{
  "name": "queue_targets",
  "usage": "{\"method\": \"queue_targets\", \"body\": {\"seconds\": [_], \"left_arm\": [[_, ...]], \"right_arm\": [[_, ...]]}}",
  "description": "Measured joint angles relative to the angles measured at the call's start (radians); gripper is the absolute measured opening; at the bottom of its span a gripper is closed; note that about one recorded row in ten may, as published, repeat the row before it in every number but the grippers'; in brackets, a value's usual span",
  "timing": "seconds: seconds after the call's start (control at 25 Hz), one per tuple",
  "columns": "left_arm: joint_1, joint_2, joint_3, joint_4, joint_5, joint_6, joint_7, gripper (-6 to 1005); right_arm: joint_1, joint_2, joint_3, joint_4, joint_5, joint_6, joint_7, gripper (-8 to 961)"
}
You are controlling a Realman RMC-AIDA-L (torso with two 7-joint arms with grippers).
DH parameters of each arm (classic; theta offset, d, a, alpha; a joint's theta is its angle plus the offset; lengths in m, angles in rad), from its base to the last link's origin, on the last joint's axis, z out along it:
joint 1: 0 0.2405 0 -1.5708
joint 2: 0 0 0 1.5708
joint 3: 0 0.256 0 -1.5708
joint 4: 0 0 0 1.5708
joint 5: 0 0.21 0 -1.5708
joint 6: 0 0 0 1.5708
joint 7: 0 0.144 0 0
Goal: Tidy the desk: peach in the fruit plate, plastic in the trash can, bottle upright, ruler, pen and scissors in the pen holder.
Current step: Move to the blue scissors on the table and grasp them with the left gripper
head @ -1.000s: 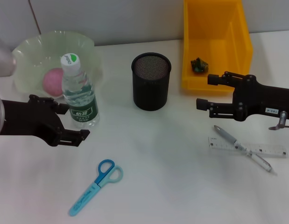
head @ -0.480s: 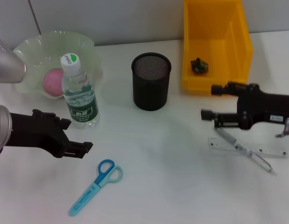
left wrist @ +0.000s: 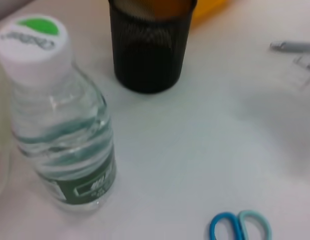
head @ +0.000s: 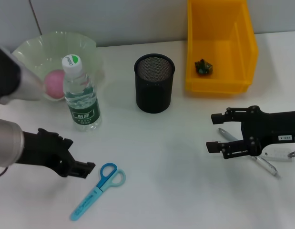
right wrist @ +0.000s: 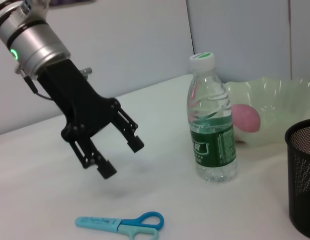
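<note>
Left pincer (head: 76,155) agape, right pincer (head: 215,132) agape, both low

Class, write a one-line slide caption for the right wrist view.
Left hand open above the scissors, beside the upright bottle.

There is one bottle (head: 81,98), one peach (head: 55,83) in one fruit plate (head: 47,45), one pen holder (head: 154,82), one yellow trash can (head: 218,43) with one scrap of plastic (head: 203,66), one pair of scissors (head: 97,191), one pen (head: 230,137), and two grippers, left gripper (head: 76,157) and right gripper (head: 215,132)
</note>
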Motion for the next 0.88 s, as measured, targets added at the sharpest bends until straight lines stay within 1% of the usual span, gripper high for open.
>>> {"method": "queue_targets", "body": {"seconds": [0.04, 0.08, 0.12, 0.28, 0.32, 0.36, 0.44, 0.56, 0.64, 0.68, 0.72, 0.8, 0.88], "left_arm": [[0.0, 0.0, 0.024, 0.009, 0.022, 0.0, -0.022, 813], [0.0, 0.0, 0.024, 0.009, 0.022, 0.0, -0.022, 813], [0.004, -0.001, 0.07, 0.032, 0.057, -0.001, -0.074, 813], [0.006, -0.001, 0.098, 0.046, 0.079, -0.004, -0.128, 813], [0.005, -0.002, 0.129, 0.053, 0.094, -0.005, -0.182, 813], [0.005, -0.002, 0.129, 0.053, 0.094, -0.005, -0.182, 813], [-0.002, -0.003, 0.174, 0.062, 0.096, -0.007, -0.236, 813], [-0.002, -0.003, 0.174, 0.062, 0.096, -0.007, -0.236, 813], [-0.013, -0.003, 0.247, 0.068, 0.139, -0.025, -0.328, 813], [-0.013, -0.003, 0.247, 0.068, 0.139, -0.025, -0.328, 812], [-0.015, -0.003, 0.277, 0.076, 0.17, -0.033, -0.37, 812], [-0.014, -0.007, 0.303, 0.082, 0.185, -0.042, -0.389, 812], [-0.014, -0.007, 0.303, 0.082, 0.185, -0.042, -0.389, 812]], "right_arm": [[0.0, -0.001, 0.0, -0.001, 0.0, -0.001, 0.0, 840], [0.0, -0.002, 0.001, -0.001, -0.002, -0.001, 0.0, 840], [0.0, -0.002, 0.001, -0.002, -0.004, -0.001, 0.0, 840], [0.002, -0.002, 0.001, -0.003, -0.011, 0.0, 0.001, 840], [0.002, -0.002, 0.001, -0.003, -0.011, 0.002, 0.0, 840], [0.002, -0.002, 0.002, -0.003, -0.011, 0.005, 0.0, 840], [0.002, -0.002, 0.002, -0.003, -0.011, 0.006, -0.001, 840], [0.001, -0.002, 0.01, -0.004, -0.012, 0.007, -0.015, 840], [0.001, -0.001, 0.012, -0.003, -0.012, 0.007, -0.018, 840], [0.0, 0.0, 0.013, -0.003, -0.012, 0.007, -0.02, 840], [-0.002, 0.0, 0.015, -0.003, -0.012, 0.007, -0.021, 840], [-0.005, 0.001, 0.022, -0.003, -0.012, 0.007, -0.021, 840], [-0.007, 0.001, 0.031, -0.003, -0.012, 0.007, -0.021, 840]]}}
